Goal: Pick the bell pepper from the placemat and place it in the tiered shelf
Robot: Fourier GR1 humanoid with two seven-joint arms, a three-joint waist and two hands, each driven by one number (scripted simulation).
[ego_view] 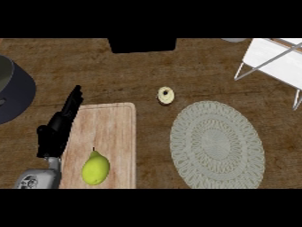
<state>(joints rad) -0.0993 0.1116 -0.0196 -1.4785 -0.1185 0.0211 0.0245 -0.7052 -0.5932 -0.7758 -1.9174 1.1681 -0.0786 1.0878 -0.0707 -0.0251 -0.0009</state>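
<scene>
The placemat [217, 144] lies flat on the brown wooden counter [146, 71] in the lower right of the frame. It is a pale grey-green round mat that looks taller than wide from this angle, with a lacy woven pattern of rings around a plainer centre. Its lower rim reaches the scene's bottom edge. The tiered shelf [277, 62] stands in the upper right corner, well apart from the mat. It has white flat panels on thin grey metal legs, is seemingly tilted in this view, and is cut off by the frame's edge.
</scene>
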